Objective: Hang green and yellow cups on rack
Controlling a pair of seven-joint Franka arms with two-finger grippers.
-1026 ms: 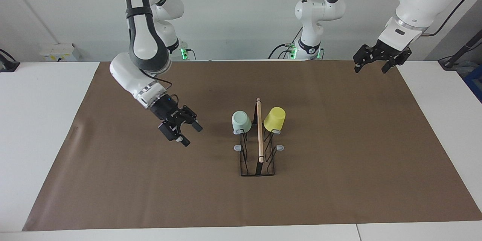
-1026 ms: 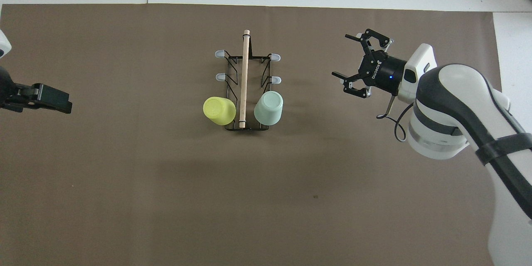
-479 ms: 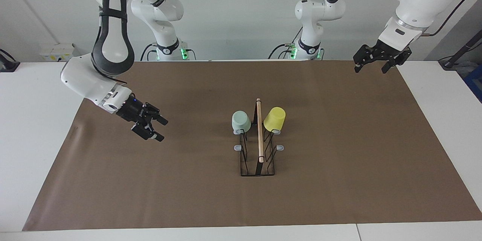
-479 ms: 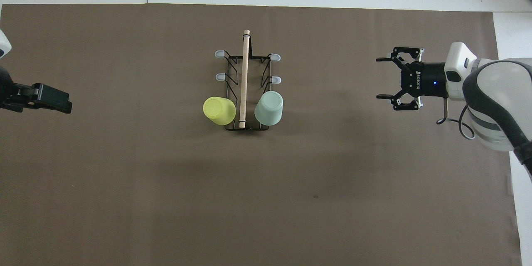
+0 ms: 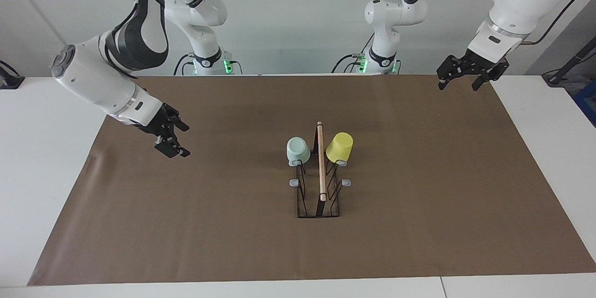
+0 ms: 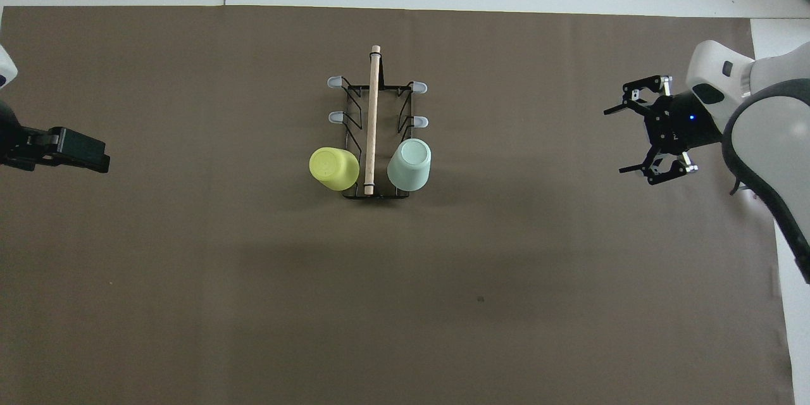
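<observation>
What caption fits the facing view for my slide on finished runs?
Green cup and yellow cup hang on the rack; both grippers, right and left, open and clear.

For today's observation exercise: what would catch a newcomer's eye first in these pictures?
Two bright cups, the yellow cup and the green cup, sit upside down on the rack mid-table, on the prongs nearest the robots. The right gripper hangs open over the brown mat; the left gripper waits open above its corner.

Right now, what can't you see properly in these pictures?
- Prongs under the green cup and yellow cup: covered by the cups, both views.
- Left gripper: overhead view's edge cuts off its arm.
- Rack wires: too thin to trace, facing view.
</observation>
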